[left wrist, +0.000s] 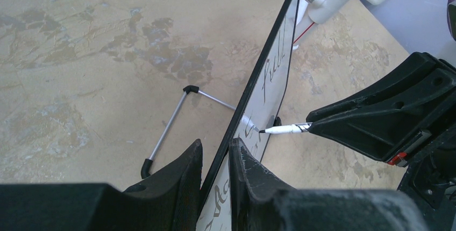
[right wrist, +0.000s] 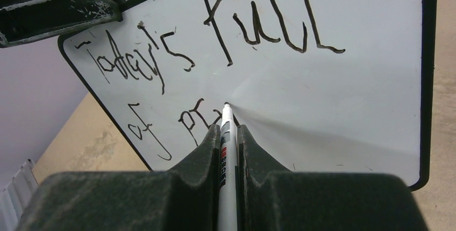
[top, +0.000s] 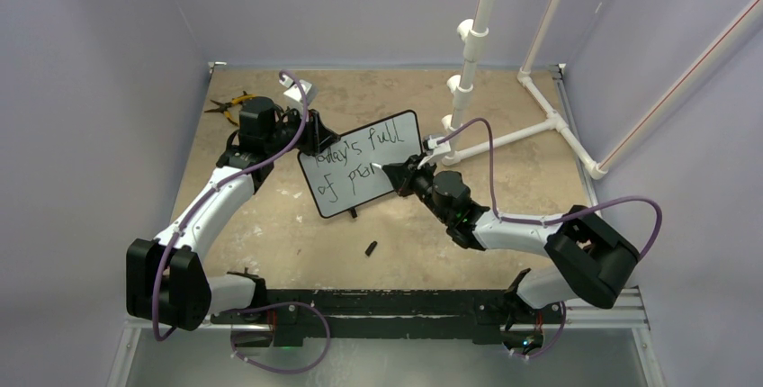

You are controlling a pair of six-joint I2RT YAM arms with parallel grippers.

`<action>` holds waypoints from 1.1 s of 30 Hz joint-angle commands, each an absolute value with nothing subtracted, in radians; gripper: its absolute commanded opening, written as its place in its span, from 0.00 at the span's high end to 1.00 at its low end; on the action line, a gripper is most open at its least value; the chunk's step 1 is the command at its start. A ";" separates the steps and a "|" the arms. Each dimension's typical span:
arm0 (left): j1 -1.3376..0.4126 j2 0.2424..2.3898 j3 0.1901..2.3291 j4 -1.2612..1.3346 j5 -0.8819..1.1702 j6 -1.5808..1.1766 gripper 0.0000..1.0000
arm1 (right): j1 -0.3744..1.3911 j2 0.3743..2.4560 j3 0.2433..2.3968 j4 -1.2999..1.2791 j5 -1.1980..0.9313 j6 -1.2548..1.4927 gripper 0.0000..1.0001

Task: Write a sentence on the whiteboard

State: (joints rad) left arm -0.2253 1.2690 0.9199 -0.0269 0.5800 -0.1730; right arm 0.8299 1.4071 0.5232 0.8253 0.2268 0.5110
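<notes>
The whiteboard [top: 360,164] stands tilted in mid-table, and my left gripper [top: 310,139] is shut on its top edge, near the left corner. In the left wrist view the jaws [left wrist: 216,153] pinch the black frame of the whiteboard [left wrist: 269,86]. The sentence [right wrist: 215,37] reads "Today's full" with "of pr" below it. My right gripper [right wrist: 228,131] is shut on a white marker [right wrist: 226,123] whose tip touches the whiteboard [right wrist: 333,107] just after "pr". From above, the right gripper [top: 405,171] and the marker [top: 382,167] sit at the board's lower line.
A black marker cap [top: 371,248] lies on the table in front of the board. Yellow pliers [top: 229,105] lie at the back left. A white pipe frame [top: 531,126] stands at the back right. The board's metal stand leg [left wrist: 166,129] rests behind it.
</notes>
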 commanded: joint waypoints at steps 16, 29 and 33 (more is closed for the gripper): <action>-0.240 1.297 0.901 -0.072 0.568 -0.189 0.78 | 0.814 1.383 0.490 0.809 0.297 0.532 1.00; -0.241 1.297 0.899 -0.074 0.566 -0.189 0.78 | 0.815 1.374 0.469 0.811 0.288 0.545 1.00; -0.241 1.297 0.900 -0.074 0.564 -0.188 0.78 | 0.815 1.374 0.507 0.832 0.279 0.529 1.00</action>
